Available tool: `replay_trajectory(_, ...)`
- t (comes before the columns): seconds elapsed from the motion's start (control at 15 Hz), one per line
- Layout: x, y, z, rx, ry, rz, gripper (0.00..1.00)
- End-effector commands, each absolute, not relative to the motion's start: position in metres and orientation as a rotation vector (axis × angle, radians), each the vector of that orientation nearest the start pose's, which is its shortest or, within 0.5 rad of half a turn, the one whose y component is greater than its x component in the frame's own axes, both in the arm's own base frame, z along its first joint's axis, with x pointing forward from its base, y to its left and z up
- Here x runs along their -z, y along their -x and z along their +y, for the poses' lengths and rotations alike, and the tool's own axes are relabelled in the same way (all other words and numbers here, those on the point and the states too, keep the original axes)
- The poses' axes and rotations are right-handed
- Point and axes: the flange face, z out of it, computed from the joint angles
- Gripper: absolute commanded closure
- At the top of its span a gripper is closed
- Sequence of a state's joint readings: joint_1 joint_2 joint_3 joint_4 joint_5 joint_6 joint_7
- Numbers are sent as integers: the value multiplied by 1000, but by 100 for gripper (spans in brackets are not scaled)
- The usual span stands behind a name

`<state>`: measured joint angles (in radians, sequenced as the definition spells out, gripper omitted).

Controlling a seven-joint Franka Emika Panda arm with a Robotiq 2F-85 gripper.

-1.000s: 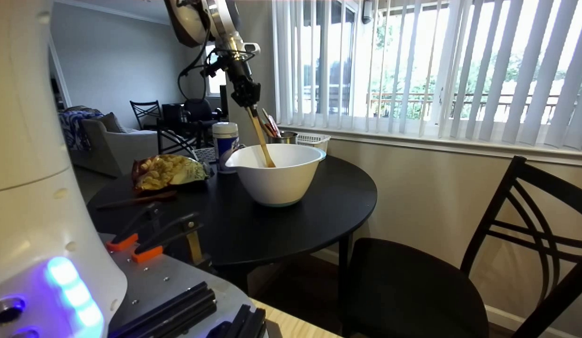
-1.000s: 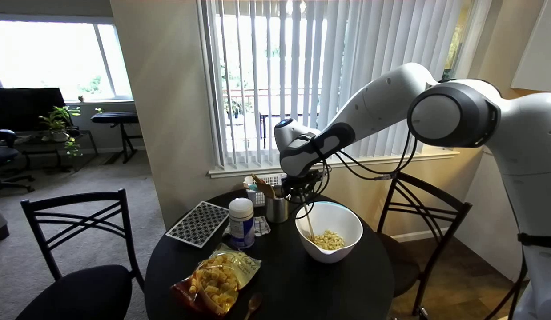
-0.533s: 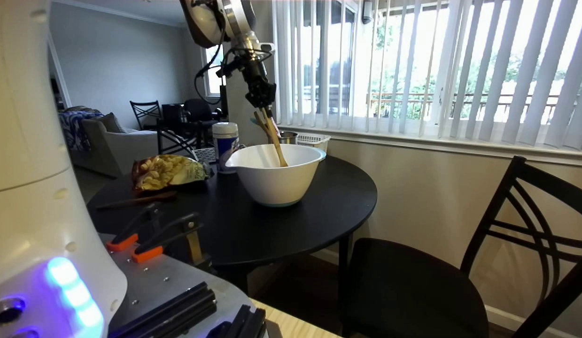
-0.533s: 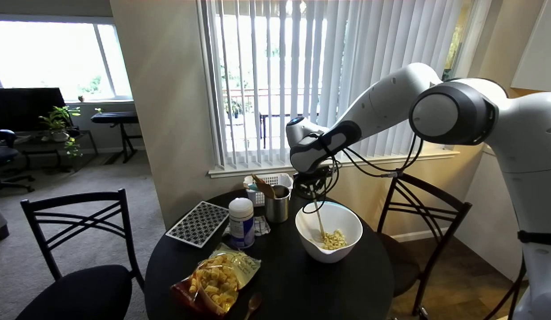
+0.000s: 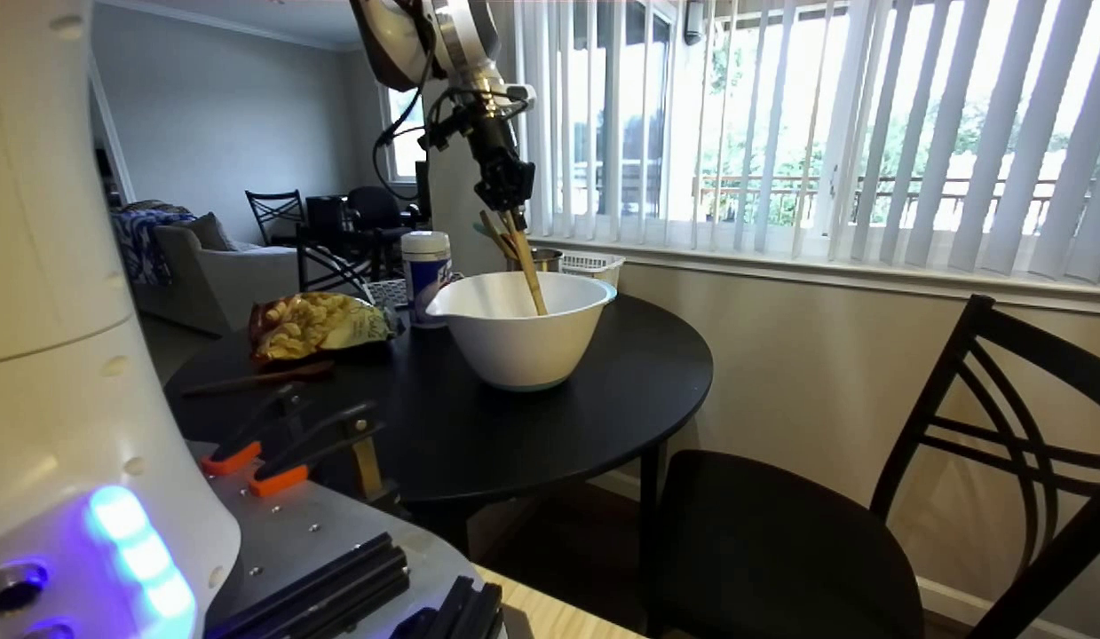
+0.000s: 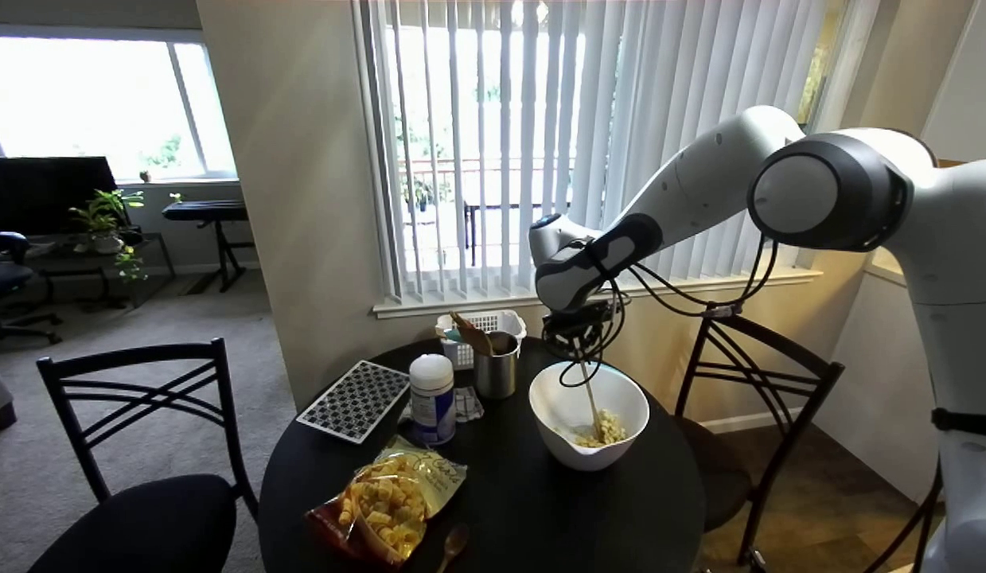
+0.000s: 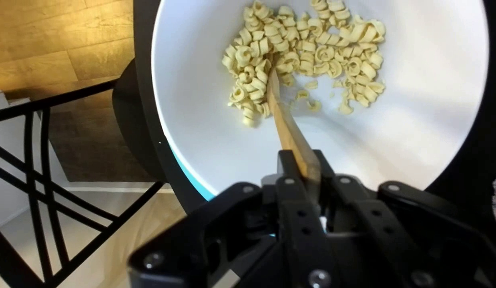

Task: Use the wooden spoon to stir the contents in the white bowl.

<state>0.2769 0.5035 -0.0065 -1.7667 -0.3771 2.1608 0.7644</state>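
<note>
Black pincer (image 7: pixel 304 159) — one — grips one wooden spoon (image 7: pixel 288 127) slanting into one white bowl (image 7: pixel 195 104).

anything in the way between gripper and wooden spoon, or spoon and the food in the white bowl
Nothing visible is: the gripper directly holds the wooden spoon, which reaches through the open top of the white bowl, its lower end among the food.

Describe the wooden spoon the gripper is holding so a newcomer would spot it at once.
On the round black table stands a large white bowl with pale curled pieces inside. The wooden spoon slants down into them, its handle clamped in the gripper. That grip sets it apart from the darker spoon lying beside the food bag and the utensils leaning in the metal canister.
</note>
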Motion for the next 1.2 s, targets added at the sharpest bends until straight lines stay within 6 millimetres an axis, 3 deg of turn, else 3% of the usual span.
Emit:
replay_trajectory(0.0,-277,-599,142,8,3427,492,97)
replay_trajectory(0.33,-281,-578,144,-34,3389,381,97)
replay_trajectory(0.8,-281,-562,171,-78,3312,20,97)
replay_trajectory(1.13,-281,-564,195,-83,3263,-141,97)
